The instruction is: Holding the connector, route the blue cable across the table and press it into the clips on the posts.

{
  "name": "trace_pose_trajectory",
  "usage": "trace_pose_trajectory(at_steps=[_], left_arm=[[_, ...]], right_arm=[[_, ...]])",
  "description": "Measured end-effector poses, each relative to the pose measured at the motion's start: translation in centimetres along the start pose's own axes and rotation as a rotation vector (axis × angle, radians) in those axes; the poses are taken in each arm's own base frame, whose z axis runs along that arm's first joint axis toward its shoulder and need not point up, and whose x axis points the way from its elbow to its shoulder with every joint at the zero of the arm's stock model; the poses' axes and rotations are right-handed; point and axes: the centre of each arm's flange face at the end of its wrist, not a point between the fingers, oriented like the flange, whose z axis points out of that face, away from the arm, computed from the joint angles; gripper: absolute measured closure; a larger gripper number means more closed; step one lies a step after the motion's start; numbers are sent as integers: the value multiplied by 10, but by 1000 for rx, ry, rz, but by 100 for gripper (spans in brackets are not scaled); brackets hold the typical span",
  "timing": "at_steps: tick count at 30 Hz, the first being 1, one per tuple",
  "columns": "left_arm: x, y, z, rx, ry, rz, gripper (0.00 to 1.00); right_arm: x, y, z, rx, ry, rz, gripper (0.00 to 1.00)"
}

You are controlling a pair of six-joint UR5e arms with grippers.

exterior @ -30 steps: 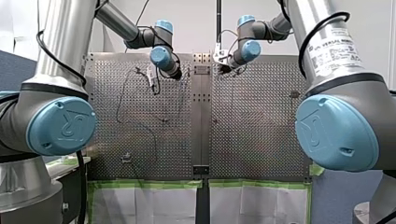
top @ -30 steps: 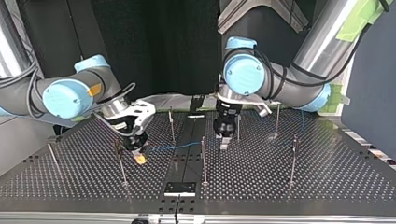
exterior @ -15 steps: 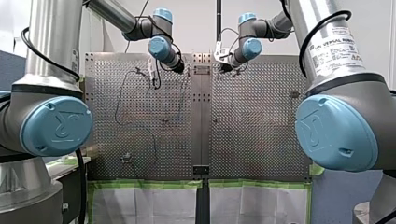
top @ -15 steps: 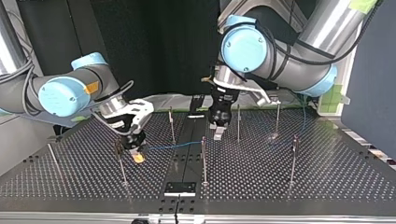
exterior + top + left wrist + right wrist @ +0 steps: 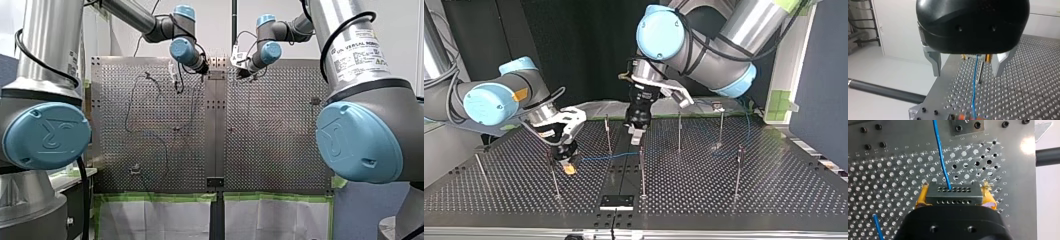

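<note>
My left gripper (image 5: 636, 136), fingers apart, has swung sideways toward my right gripper (image 5: 568, 165), which stays clamped on the connector (image 5: 953, 194), blue cable (image 5: 941, 150) running ahead of it.

Your front view looks from behind and above the shoulders, far down the silver perforated metal table (image 5: 270, 140). Your top view faces back and down from above the opposite edge. The wrist views sit close behind your left pincer (image 5: 967, 73) and right pincer (image 5: 955, 198); both share the thin blue cable (image 5: 974, 85) with the top view.
</note>
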Motion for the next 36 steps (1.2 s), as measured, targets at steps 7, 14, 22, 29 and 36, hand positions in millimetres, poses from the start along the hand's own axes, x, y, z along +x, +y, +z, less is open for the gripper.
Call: trace_pose_trajectory(at_steps=[7,14,22,29,36], left_arm=[[13,-19,10,-4,33,23,0],[10,-22,26,-31,28,27,0],[1,-26,42,-36,19,29,0],[10,-32,60,-41,35,38,0],[22,-36,82,-60,45,44,0]], right_arm=[[0,0,0,0,0,0,100],[0,0,0,0,0,0,100],[0,0,0,0,1,1,100],[0,0,0,0,1,0,100],[0,1,0,-1,2,0,100]])
